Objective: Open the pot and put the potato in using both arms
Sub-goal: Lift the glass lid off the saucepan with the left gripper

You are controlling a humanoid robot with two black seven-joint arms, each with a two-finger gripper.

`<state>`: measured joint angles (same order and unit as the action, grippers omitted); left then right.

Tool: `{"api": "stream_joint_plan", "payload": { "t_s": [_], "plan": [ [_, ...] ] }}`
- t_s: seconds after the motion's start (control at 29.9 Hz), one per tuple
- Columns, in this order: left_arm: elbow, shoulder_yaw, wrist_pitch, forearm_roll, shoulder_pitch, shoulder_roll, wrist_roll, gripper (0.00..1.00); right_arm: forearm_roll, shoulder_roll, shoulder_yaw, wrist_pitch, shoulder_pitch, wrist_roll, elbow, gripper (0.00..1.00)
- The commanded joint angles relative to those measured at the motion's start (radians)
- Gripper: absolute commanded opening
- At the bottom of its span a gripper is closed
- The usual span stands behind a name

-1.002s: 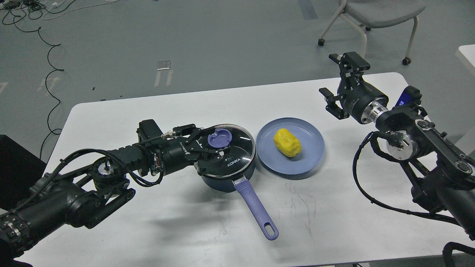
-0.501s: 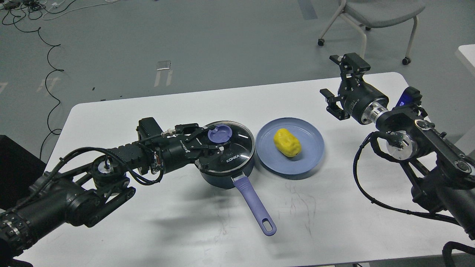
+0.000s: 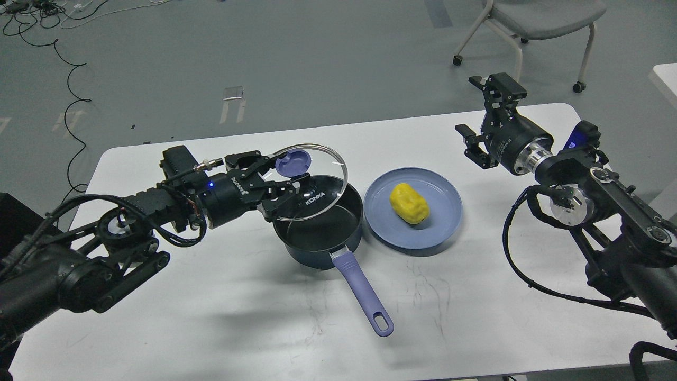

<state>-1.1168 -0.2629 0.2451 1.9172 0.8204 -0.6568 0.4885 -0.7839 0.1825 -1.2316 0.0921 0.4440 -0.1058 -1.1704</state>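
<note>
The dark navy pot (image 3: 319,248) stands at the table's middle with its black inside showing and its lavender handle (image 3: 362,293) pointing toward me. My left gripper (image 3: 283,174) is shut on the purple knob (image 3: 292,161) of the glass KONKA lid (image 3: 309,185), which hangs tilted above the pot's left rim. The yellow potato (image 3: 409,202) lies on the flat blue plate (image 3: 444,225) right of the pot. My right gripper (image 3: 478,119) is open and empty, in the air above the table's far right, up and to the right of the plate.
The white table (image 3: 238,317) ends close behind the pot and plate. A grey wheeled chair (image 3: 534,21) stands on the floor behind the right arm. Black cables (image 3: 69,79) lie on the floor at far left. Another white surface (image 3: 667,79) shows at the right edge.
My left gripper closed on the lid's knob, then lifted the lid up and to the left off the pot, tilting it. The pot's inside now shows. The right arm barely moved.
</note>
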Motion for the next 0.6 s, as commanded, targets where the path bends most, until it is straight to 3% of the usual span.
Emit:
{"api": "stream_joint_plan", "payload": {
  "t_s": [0.0,0.13,0.33,0.57],
  "plan": [
    [0.002,0.005,0.028,-0.041,-0.013,-0.056,0.000,0.41,0.000,0.000,0.001,0.000,0.001,0.000,0.001,1.00],
    [0.031,0.022,0.134,-0.066,-0.064,-0.112,0.000,0.41,0.000,0.000,0.001,0.000,-0.001,0.000,0.001,1.00],
    [0.051,0.030,0.187,-0.063,-0.187,-0.182,0.000,0.41,0.000,0.000,0.003,0.000,-0.001,0.000,0.011,1.00],
    [0.144,0.031,0.244,-0.063,-0.267,-0.184,0.000,0.41,0.000,0.000,0.006,0.000,-0.001,0.000,0.014,1.00]
  ]
}}
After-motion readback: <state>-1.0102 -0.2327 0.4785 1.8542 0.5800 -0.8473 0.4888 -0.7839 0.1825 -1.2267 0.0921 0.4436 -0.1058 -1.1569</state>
